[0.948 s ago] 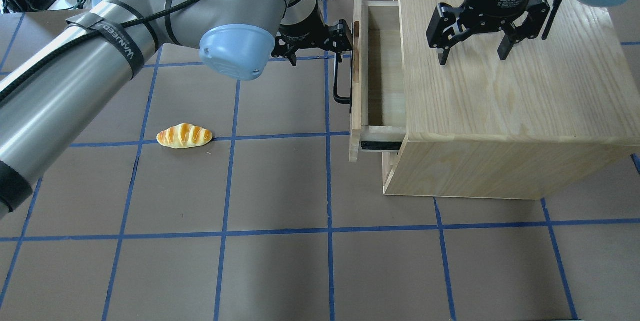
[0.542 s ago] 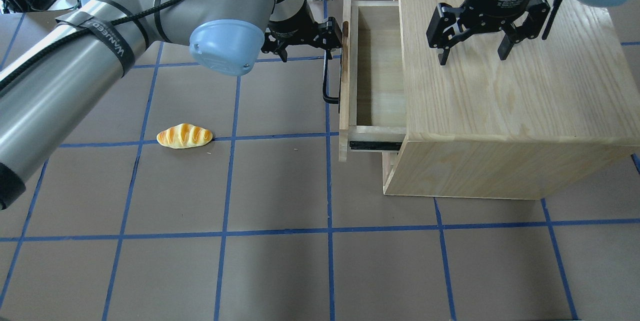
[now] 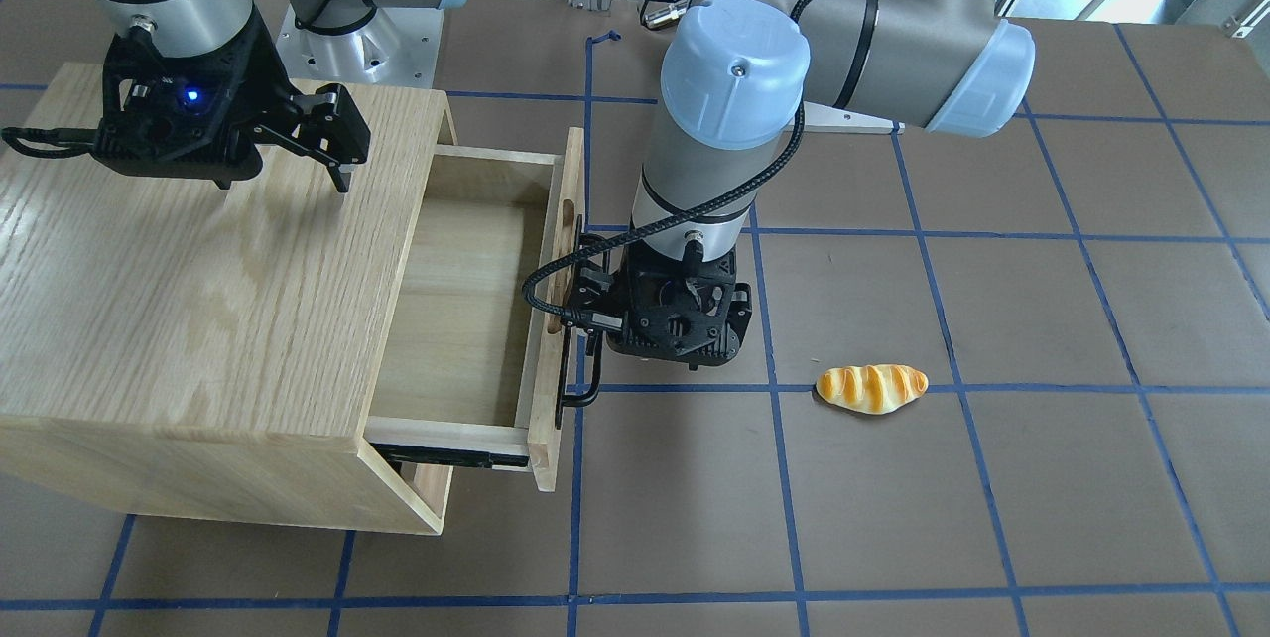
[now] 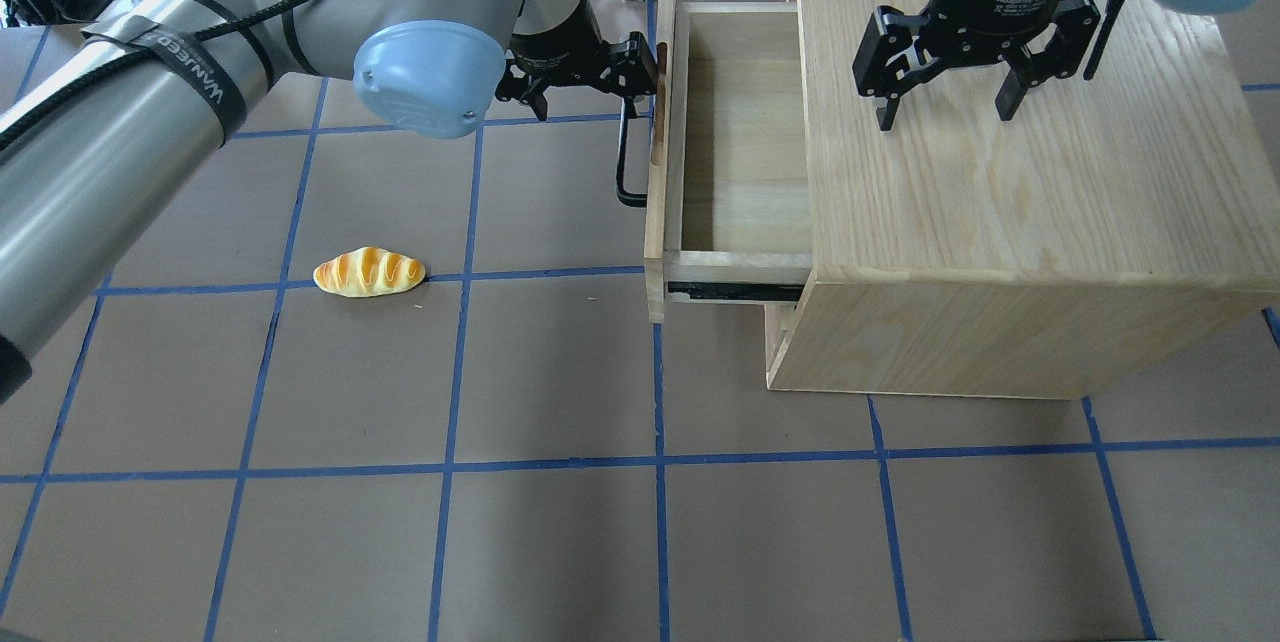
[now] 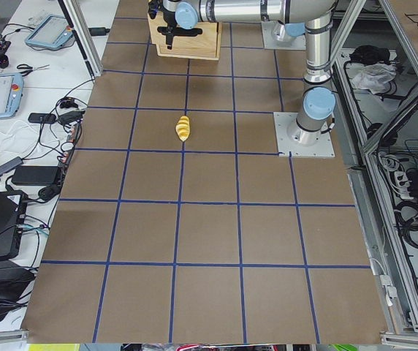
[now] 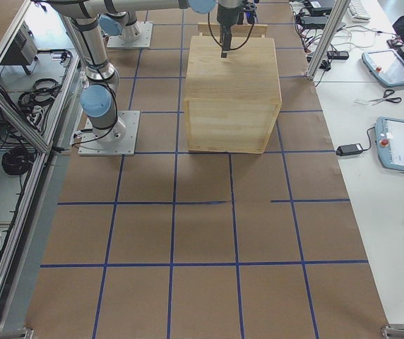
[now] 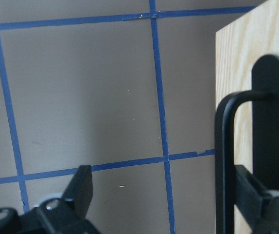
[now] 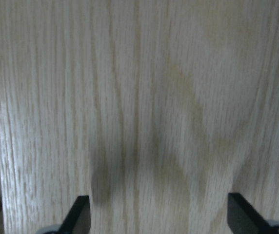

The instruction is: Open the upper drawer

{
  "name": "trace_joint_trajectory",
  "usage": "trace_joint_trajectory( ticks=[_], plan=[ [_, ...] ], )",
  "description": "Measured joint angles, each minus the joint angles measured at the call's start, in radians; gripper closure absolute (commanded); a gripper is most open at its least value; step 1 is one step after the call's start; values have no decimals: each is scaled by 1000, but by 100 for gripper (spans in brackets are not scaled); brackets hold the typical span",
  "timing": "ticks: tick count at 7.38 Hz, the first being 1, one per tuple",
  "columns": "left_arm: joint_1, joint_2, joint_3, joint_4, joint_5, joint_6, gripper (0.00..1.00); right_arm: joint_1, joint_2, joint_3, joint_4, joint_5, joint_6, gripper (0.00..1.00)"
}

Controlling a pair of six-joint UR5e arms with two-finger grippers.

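Oak upper drawer (image 4: 745,162) stands partly out; left pincer (image 4: 585,100) spread astride its handle (image 4: 622,157), right pincer (image 4: 946,117) spread above cabinet (image 4: 1000,222).

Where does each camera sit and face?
Front-facing: across table, facing robot; both arms, left claw at upper drawer.
Overhead: behind robot, looking down; both arms, right claw over cabinet.
Exterior left: table's left end, looking along; both arms far.
Exterior right: table's right end, looking along; right arm over cabinet, left beyond.
Left wrist: down past fingers at handle.
Right wrist: down past fingertips onto cabinet top.
Front-facing and overhead share the bread roll.
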Motion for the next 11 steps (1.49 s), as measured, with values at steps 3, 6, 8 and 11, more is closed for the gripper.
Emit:
trace_joint_trajectory(
  ticks=[3, 6, 8, 11],
  plan=[
    [19, 1, 0, -5, 5, 26, 0, 0, 0, -1, 0, 0, 0, 0],
    [44, 5, -1, -8, 6, 53, 0, 0, 0, -1, 0, 0, 0, 0],
    [59, 14, -2, -12, 6, 82, 0, 0, 0, -1, 0, 0, 1, 0],
    [70, 25, -9, -14, 7, 116, 0, 0, 0, 0, 0, 0, 0, 0]
  ],
)
